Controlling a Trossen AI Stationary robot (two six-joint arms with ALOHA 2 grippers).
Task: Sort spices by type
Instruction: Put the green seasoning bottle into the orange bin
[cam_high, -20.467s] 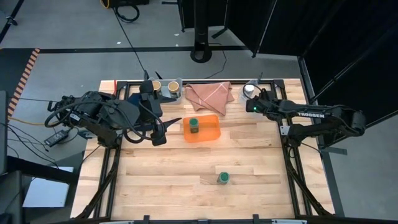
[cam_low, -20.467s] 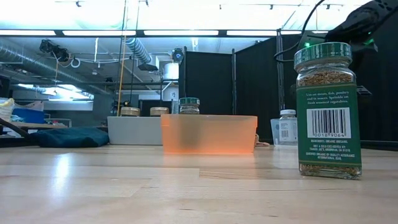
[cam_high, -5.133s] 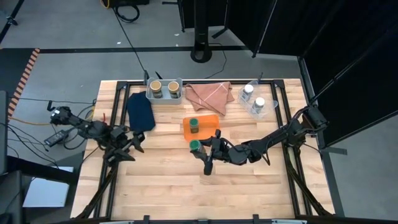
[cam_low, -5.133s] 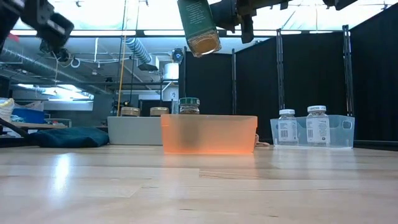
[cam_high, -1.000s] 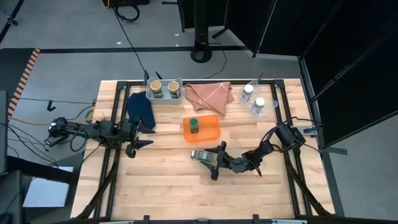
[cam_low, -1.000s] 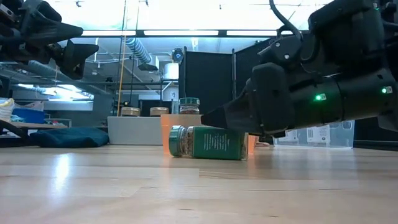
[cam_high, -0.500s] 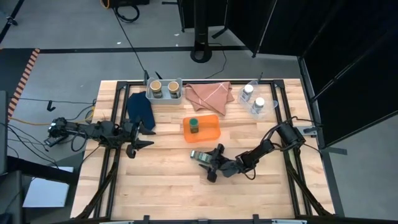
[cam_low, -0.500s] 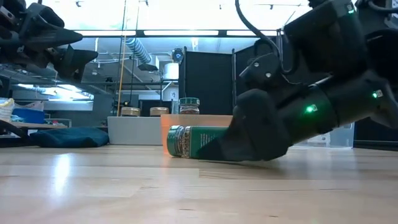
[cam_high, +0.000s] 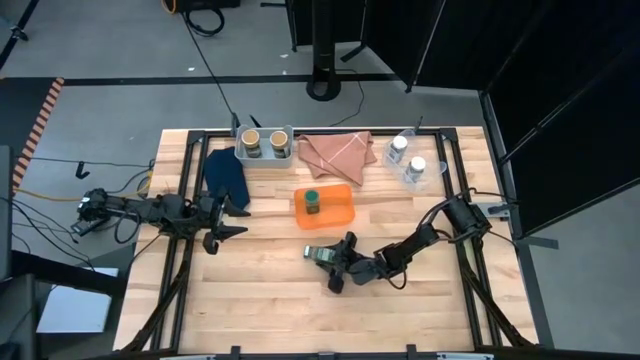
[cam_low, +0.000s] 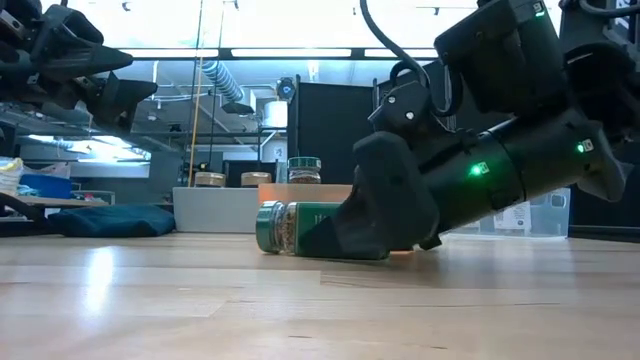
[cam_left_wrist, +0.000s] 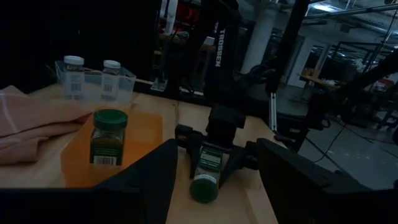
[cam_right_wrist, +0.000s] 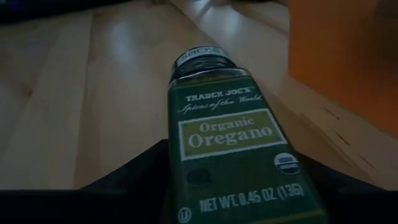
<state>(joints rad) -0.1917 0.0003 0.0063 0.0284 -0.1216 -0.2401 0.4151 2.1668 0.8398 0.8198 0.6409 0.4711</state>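
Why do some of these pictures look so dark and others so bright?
Left wrist view: dim, so the orange tray looks murky. Right wrist view: the oregano jar fills the frame, label sharp, wood behind soft. Low view: ceiling lights blaze white and glare off the table.

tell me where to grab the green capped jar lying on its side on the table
Grip the fallen oregano jar across its labelled body, probably near the middle, with one finger on each long side. It lies flat on the wooden table just in front of the orange tray, cap pointing away from the right gripper, so coming in low from the base end, as that gripper does, suits it.
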